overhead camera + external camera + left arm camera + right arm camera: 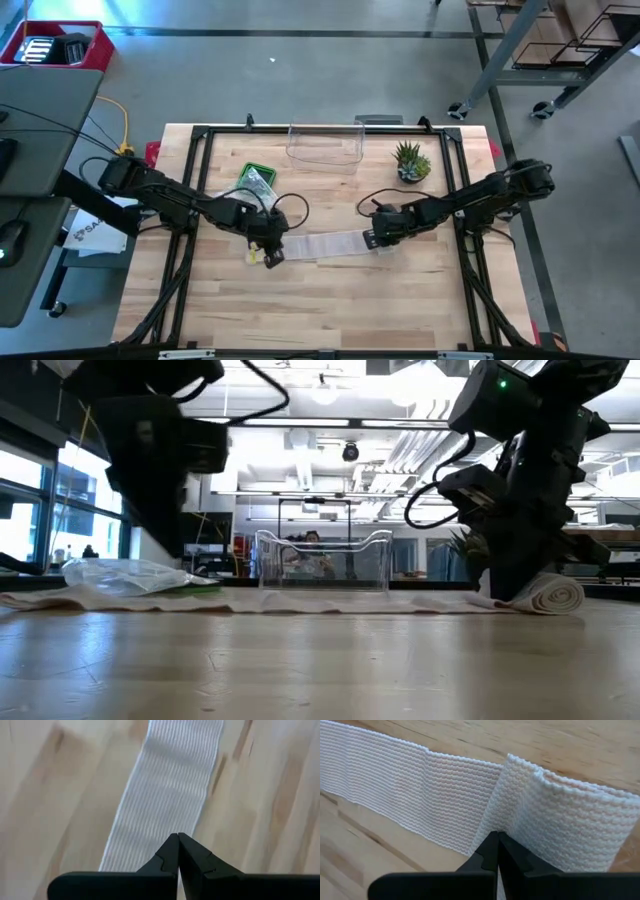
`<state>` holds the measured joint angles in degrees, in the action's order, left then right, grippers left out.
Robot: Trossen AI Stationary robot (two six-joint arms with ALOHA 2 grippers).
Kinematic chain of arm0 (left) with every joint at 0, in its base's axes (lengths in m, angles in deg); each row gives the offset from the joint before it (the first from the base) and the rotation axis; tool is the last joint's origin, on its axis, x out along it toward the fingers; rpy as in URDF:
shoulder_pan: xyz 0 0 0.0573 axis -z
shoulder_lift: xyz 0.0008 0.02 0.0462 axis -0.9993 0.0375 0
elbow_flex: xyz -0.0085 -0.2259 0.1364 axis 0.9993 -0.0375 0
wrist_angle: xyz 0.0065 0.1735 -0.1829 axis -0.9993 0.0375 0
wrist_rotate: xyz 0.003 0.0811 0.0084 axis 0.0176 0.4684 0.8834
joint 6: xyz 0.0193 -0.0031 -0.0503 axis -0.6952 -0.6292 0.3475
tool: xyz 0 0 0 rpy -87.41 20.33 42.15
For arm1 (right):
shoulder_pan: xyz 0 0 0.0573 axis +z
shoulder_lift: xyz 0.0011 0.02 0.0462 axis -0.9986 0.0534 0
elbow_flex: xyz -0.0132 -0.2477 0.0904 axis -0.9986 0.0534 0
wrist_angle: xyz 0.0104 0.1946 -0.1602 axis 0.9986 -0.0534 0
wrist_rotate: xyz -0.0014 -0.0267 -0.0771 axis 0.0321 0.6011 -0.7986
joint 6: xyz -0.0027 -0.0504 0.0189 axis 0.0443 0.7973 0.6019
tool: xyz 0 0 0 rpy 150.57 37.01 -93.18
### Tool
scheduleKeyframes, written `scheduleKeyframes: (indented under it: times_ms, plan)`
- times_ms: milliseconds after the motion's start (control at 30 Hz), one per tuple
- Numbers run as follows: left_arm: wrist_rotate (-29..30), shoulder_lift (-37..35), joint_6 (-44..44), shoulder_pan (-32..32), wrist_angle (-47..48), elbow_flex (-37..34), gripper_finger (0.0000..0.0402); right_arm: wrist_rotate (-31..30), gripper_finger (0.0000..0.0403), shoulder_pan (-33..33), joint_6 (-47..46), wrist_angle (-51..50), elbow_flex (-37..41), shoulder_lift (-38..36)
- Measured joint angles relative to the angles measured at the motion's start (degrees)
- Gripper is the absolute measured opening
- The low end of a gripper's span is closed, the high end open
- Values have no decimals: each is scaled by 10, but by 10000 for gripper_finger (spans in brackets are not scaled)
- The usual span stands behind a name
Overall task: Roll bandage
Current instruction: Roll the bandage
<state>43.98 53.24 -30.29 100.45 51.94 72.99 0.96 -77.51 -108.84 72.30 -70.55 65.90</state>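
One white bandage [325, 243] lay stretched flat across the middle of the wooden surface [330, 310], its right end wound into a small roll [553, 595]. Pressed against that roll was the right gripper [497, 836], fingers closed tip to tip. At the strip's left end, the left gripper [177, 837] moved above the table with fingers likewise pinched together. Behind stood a clear container [325, 146] and a small potted plant [411, 161].
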Motion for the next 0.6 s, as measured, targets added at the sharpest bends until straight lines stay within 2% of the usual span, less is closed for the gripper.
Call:
scheduleKeyframes:
  times_ms: [100, 200, 333, 600]
  plan:
    - [5, 30, -1, -4, -43, 0, 0, 7, 0, 0, 0, 2, 0, 0]
    - [-14, 67, 8, -5, -42, 0, 0, 7, 0, 0, 0, 2, 0, -1]
    - [-30, 89, 45, 10, -14, 1, 0, 10, 0, 0, -3, 0, 0, -1]
    - [1, 75, 54, 39, 81, 2, 0, 11, 0, 0, -15, -6, -1, -1]
